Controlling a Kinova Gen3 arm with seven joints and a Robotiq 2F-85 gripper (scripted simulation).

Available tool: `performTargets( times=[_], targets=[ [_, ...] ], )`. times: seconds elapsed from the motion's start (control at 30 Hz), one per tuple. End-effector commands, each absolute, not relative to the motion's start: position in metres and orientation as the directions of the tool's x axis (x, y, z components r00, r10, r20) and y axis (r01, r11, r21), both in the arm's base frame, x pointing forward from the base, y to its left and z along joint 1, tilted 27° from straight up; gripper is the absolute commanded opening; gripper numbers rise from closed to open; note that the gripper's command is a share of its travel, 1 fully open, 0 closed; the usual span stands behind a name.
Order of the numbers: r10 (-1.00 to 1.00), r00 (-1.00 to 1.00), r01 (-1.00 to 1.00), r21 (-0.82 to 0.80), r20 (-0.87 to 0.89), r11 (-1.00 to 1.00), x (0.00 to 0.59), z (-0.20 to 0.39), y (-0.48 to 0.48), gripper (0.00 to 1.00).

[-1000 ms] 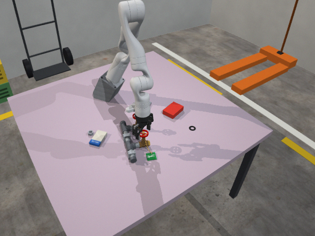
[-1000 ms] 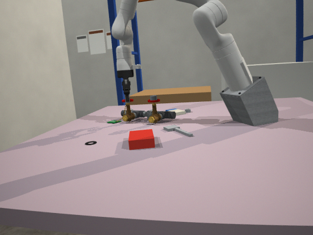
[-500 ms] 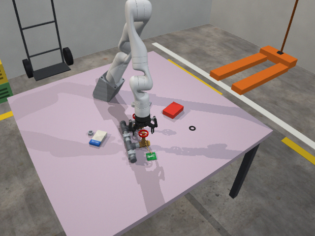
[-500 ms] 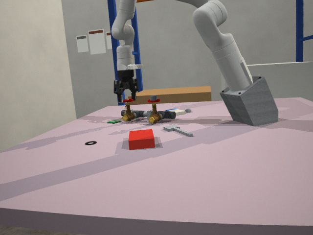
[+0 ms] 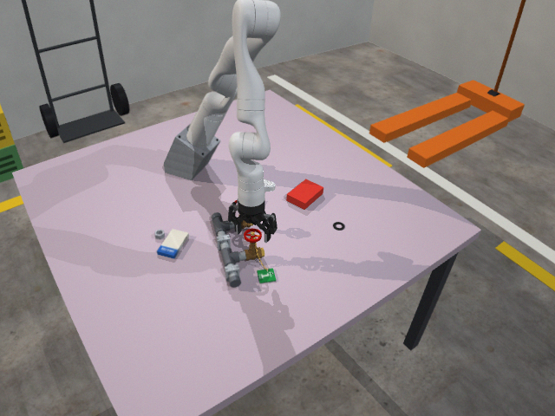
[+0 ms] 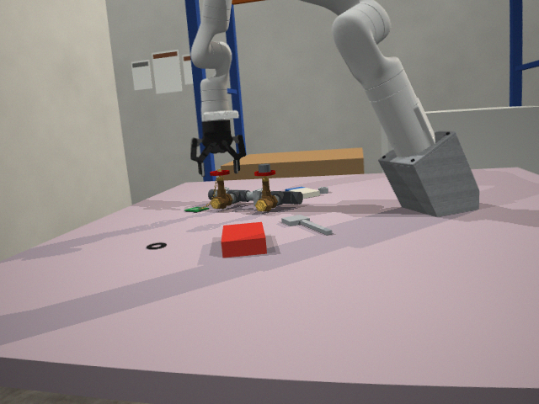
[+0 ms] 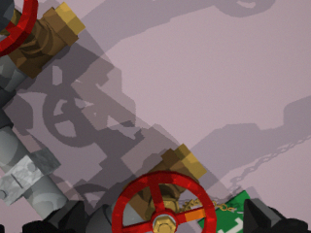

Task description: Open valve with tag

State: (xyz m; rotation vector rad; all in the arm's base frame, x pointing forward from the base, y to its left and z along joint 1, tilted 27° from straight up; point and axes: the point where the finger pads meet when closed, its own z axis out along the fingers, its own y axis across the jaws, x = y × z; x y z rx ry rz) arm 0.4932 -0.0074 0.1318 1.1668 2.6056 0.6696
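Observation:
A grey pipe (image 5: 226, 255) (image 6: 290, 197) (image 7: 24, 170) lies on the pink table (image 5: 134, 313) and carries two brass valves with red handwheels. A green tag (image 5: 266, 276) (image 6: 195, 209) (image 7: 228, 220) is chained to one of them. That valve's handwheel (image 5: 253, 230) (image 6: 219, 172) (image 7: 163, 204) faces up. My gripper (image 5: 252, 228) (image 6: 219, 167) (image 7: 165, 225) is open and points straight down just above this wheel, a finger on each side, not touching it. The other valve's handwheel (image 6: 264, 172) (image 7: 17, 29) is a little further along the pipe. In the top view my gripper mostly hides it.
A red block (image 5: 304, 193) (image 6: 242, 239), a black ring (image 5: 339, 223) (image 6: 157, 247), a white and blue box (image 5: 173, 243) (image 6: 304, 191), a grey nut (image 5: 159, 233) and a grey T-shaped piece (image 6: 304, 223) lie around the pipe. The arm's grey base (image 5: 190, 154) (image 6: 430, 178) stands behind.

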Motion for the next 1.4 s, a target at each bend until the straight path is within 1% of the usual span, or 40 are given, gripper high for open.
performTargets(
  times=[0.0,0.27,0.63,0.97,1.0,1.37],
  targets=[
    [0.834,-0.548,0.758,0.461,0.068,0.461,0.4933,0.1321,-0.0077,1.00],
    [0.904,-0.401,0.845,0.441,0.151,0.302,0.4933,0.1321,-0.0077,1.00],
    [0.927,-0.324,0.878,0.426,0.190,0.220,0.4933,0.1321,-0.0077,1.00],
    [0.930,-0.313,0.881,0.424,0.195,0.208,0.4934,0.1321,-0.0077,1.00],
    [0.930,-0.313,0.881,0.424,0.195,0.208,0.4934,0.1321,-0.0077,0.60],
    [0.930,-0.313,0.881,0.424,0.195,0.208,0.4934,0.1321,-0.0077,0.60]
  ],
)
